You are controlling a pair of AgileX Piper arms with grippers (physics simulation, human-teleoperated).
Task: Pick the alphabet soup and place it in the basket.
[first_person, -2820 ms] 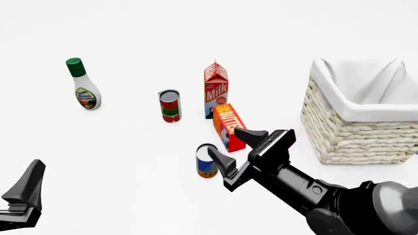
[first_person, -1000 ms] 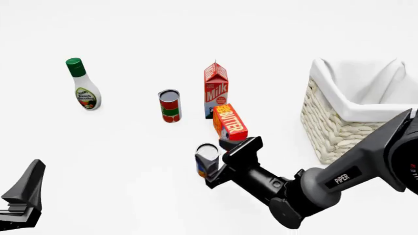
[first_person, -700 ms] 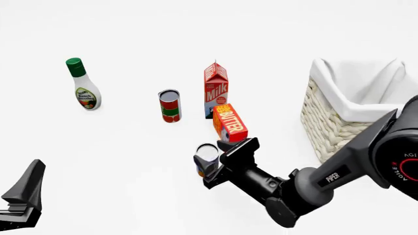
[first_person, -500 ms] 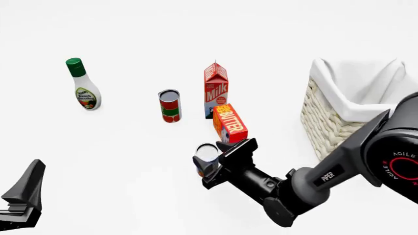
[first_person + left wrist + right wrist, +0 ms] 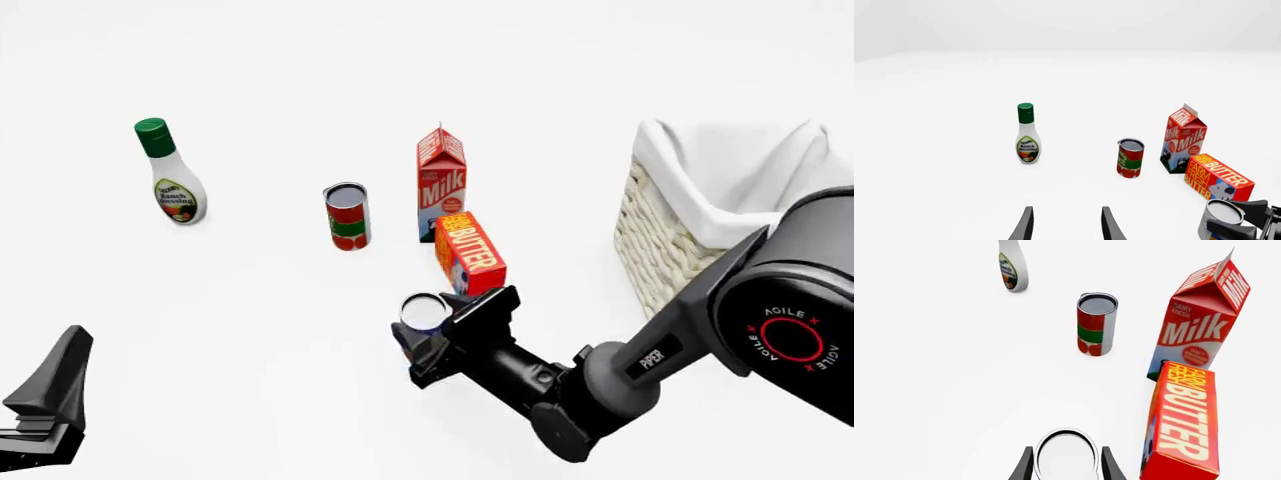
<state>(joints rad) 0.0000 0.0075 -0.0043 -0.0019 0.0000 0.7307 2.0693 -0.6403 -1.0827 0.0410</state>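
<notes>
The basket stands on the bench at the right, well apart from the rest. The milk carton stands just behind the butter box, which crowds the alphabet soup — upright, axis vertical, silver top up. The right gripper has its fingers closed snugly on the can's sides; the right wrist view shows both. The left gripper hangs parted and empty. The tomato can and dressing bottle stand further left.

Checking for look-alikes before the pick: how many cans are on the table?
2. The alphabet soup stands nearest, between the right tool fingers, beside the butter box. The red-and-green can stands farther back, left of the milk carton. None seems hidden.
</notes>
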